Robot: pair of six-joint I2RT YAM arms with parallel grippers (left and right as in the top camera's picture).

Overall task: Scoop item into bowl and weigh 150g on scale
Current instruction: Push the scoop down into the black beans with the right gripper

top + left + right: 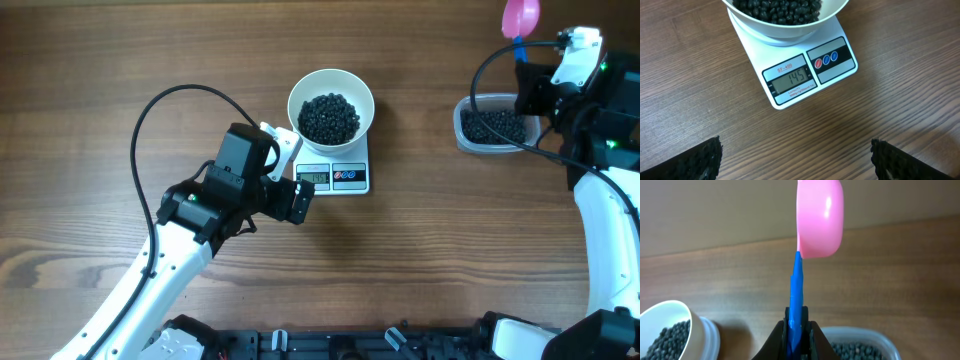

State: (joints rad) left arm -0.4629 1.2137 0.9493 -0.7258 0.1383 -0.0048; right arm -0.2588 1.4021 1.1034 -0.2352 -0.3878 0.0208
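The white bowl (330, 92) stands on the white scale (345, 178) and holds a heap of black beans, the item (329, 117). In the left wrist view the scale (837, 60) reads 145 under the bowl (790, 36). My left gripper (291, 172) sits just left of the scale, open (796, 160), with bare wood between its fingers (697, 162). My right gripper (799, 330) is shut on the blue handle of a pink scoop (820, 220), raised above the clear tub (490, 127). No beans show on the scoop (520, 15).
The clear tub (865, 337) at the right of the table still holds several black beans (495, 125). The bowl (670, 320) shows at the left of the right wrist view. Black cables loop over the wood by both arms.
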